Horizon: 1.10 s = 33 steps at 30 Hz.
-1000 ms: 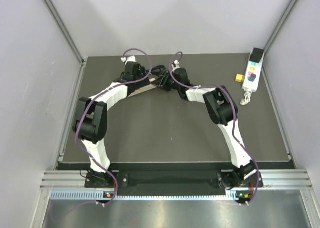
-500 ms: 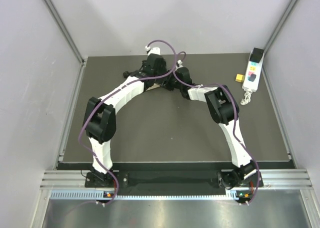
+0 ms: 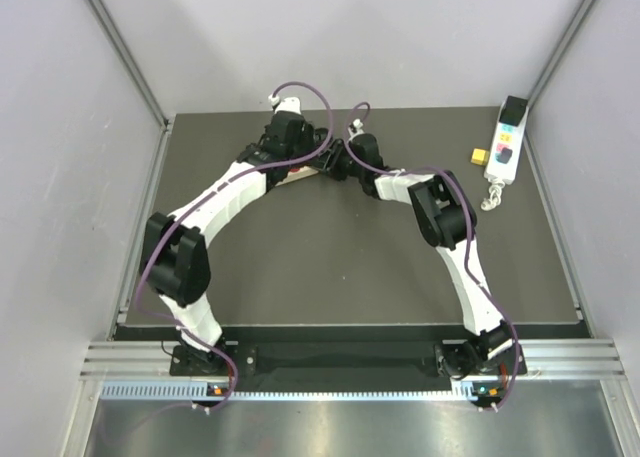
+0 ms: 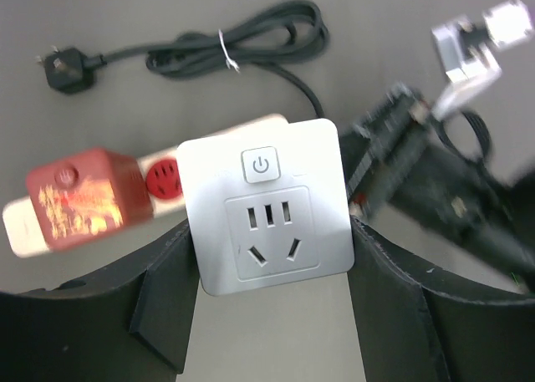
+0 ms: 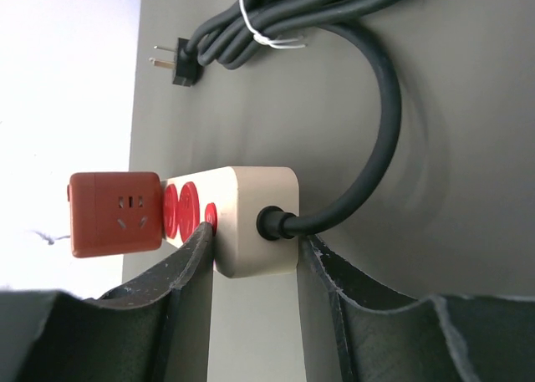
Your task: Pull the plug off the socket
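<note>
While it's gripped, white square plug [image 4: 266, 205], buttoned

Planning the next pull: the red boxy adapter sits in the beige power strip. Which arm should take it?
Left, probably: the left gripper need only drop its white square adapter, while the right gripper clamps the beige power strip at its cable end, far from the red boxy adapter.

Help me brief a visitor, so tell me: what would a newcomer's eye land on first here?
The white square adapter, filling the left wrist view between the left fingers. Next, the red adapter at one end of the cream power strip, whose cable end the right fingers clamp.
</note>
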Tool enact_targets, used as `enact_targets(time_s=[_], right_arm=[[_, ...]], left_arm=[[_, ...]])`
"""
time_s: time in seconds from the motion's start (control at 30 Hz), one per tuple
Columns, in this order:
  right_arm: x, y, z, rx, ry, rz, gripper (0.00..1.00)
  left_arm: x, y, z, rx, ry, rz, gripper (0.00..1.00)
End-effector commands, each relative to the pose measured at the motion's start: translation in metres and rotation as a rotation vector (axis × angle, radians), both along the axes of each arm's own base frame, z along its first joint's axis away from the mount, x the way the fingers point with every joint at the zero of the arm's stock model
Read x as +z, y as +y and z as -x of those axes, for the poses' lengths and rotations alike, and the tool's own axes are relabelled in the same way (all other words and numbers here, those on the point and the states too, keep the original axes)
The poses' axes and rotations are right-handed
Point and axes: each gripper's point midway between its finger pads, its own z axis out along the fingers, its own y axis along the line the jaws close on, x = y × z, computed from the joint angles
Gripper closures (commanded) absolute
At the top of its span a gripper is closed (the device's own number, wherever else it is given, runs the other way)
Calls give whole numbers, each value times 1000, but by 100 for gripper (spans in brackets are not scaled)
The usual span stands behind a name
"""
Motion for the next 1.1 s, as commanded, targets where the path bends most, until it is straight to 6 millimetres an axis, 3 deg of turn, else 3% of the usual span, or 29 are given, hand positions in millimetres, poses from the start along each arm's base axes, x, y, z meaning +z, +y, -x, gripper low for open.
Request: enact_targets(time_s=[0.0, 0.13, 0.2, 0.37, 0.53, 0.63, 0.77, 1.07], right_arm=[[-16, -1, -7, 23, -27, 59, 88], [-13, 1, -6, 55, -30, 48, 75], [-11, 1, -6, 65, -33, 47, 74], [-8, 3, -5, 81, -44, 43, 71], [-9, 2, -4, 86, -52, 62, 71], [-10, 3, -2, 95, -56, 70, 71], [-12, 5, 2, 110, -61, 83, 71], [-13, 8, 6, 133, -68, 97, 70]], left_arm=[[42, -8, 21, -75, -73, 88, 100], [17, -21, 56, -182, 43, 153, 100], [4, -33, 77, -250, 123, 214, 100], [-27, -37, 135, -327, 341, 287, 100], [-18, -38, 184, -416, 457, 353, 100], [-15, -48, 210, -509, 452, 468, 100], [-24, -62, 236, -544, 519, 652, 100], [-67, -63, 267, -521, 711, 675, 100]])
